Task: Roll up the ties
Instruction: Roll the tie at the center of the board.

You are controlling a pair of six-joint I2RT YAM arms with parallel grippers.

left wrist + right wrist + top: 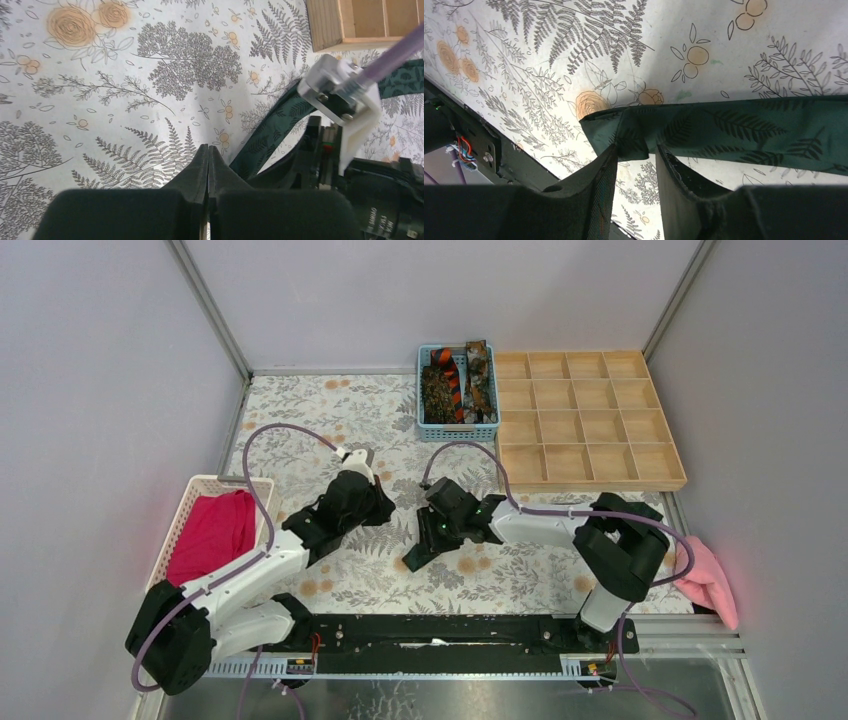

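Dark green fern-printed fabric necktie: it lies flat on the floral tablecloth, centre of the top view, just below and left of the right arm's wrist. In the right wrist view its band runs from the right edge to a blunt end at mid-frame. We see no coil anywhere along the visible length; the end may carry a small fold, but we cannot tell.

Right gripper: jaws parted, tablecloth visible in the gap. The tie's end sits right at the fingertips and does not look pinched. We judge this to be the start of the first roll, with no grip on the cloth.

Left gripper: fingers pressed together on nothing. It hovers over bare tablecloth just beside the green band.

Remaining stock: two mottled brown ties and an orange-and-black striped tie sit loose in the blue plastic basket, upper centre of the top view. To its right, the pale wooden compartment tray shows no rolled tie.

Progress: nothing is rolled. The green tie is the one in hand, and three or so are left in the basket.

Outer items: magenta cloth at lower left, pale pink cloth at lower right.
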